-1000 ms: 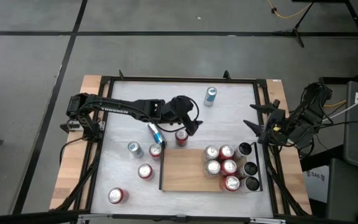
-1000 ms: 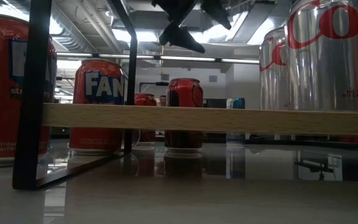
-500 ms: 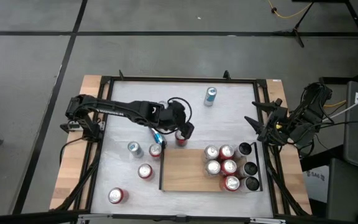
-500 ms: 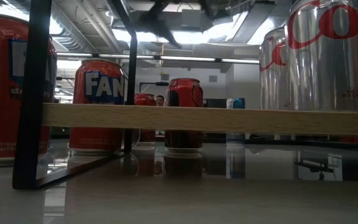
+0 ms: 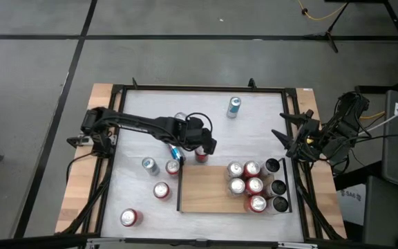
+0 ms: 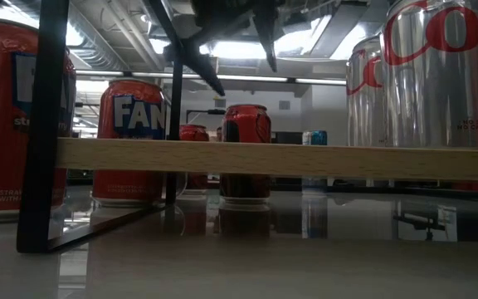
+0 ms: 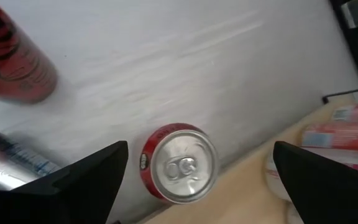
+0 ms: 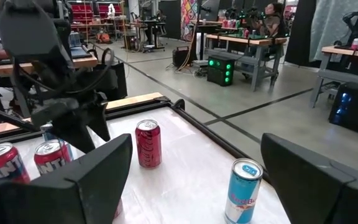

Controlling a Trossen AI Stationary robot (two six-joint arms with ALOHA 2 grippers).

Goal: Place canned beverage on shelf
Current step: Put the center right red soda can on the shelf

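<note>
The can point(image 5: 201, 154) that matters here is the red one standing upright on the white table point(image 5: 254, 131), just off the shelf's point(image 5: 202, 188) far long edge near its left rail. In the left wrist view it point(image 7: 180, 163) shows top-on, silver lid and pull tab facing the camera, so its long axis runs straight up toward the wrist. It lies between the two dark fingers point(image 7: 73, 183), both spread wide with clear table either side of the can; nothing is pinched.

The left gripper point(image 5: 206, 146) hangs over that can. From above it looks a little toward the table's far edge from the lid, and in the low view its tips sit above the can point(image 6: 246, 149). How much height is left I can only guess, since the tips are in silhouette there. The move ahead seems to be a straight descent, then a squeeze across the can's round body.

A blue can point(image 5: 173, 148) lies on its side just left of the gripper, with another red can point(image 5: 173, 167) beside the shelf's far left corner; both are close enough to be brushed.

The right gripper point(image 5: 287, 144) waits at the table's right edge, fingers apart and empty, well away from the can. The left arm is plainly nearer.
</note>
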